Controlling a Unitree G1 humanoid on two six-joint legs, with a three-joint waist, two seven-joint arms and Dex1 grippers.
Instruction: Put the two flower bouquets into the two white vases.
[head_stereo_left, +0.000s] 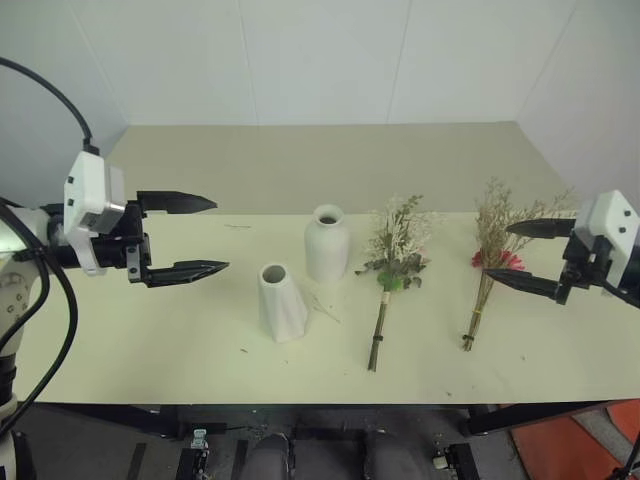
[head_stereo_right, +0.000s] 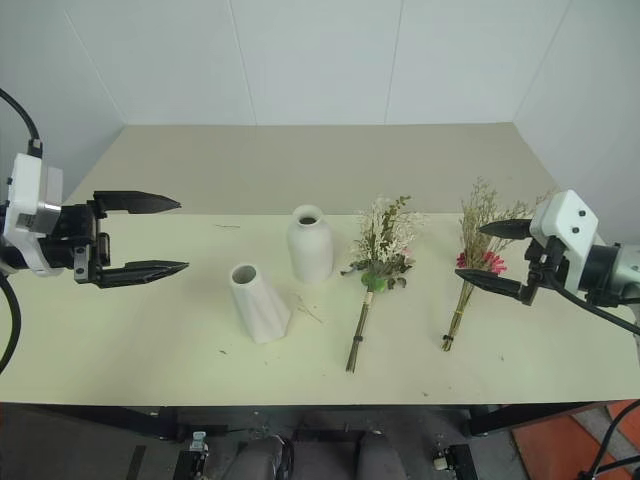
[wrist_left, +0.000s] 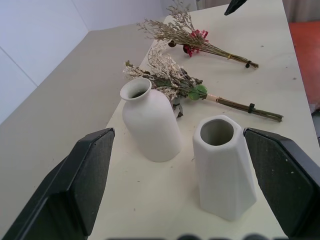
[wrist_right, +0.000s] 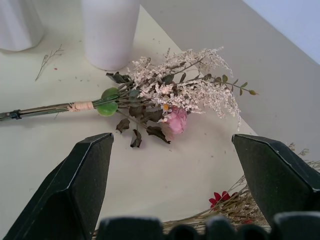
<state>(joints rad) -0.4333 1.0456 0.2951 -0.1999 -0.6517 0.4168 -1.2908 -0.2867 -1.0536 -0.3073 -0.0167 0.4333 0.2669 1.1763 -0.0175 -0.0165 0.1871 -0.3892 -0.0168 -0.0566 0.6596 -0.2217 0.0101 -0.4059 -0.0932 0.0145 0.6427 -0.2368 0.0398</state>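
Two white vases stand upright mid-table: a bottle-shaped one (head_stereo_left: 328, 243) and, nearer and to its left, a tapered one (head_stereo_left: 281, 301). The cream-white bouquet with green leaves (head_stereo_left: 393, 262) lies flat just right of the bottle vase, stems toward the front edge. Further right lies the beige wispy bouquet with red blooms (head_stereo_left: 492, 256). My left gripper (head_stereo_left: 205, 236) hovers open above the table's left side, pointing at the vases. My right gripper (head_stereo_left: 512, 254) is open at the right, its fingertips (head_stereo_left: 495, 277) close beside the beige bouquet. Nothing is held.
The pale table (head_stereo_left: 150, 330) meets a beige backdrop behind; its front edge runs along the bottom. Small plant crumbs lie beside the tapered vase (head_stereo_left: 322, 305). An orange floor patch (head_stereo_left: 570, 450) shows at the lower right.
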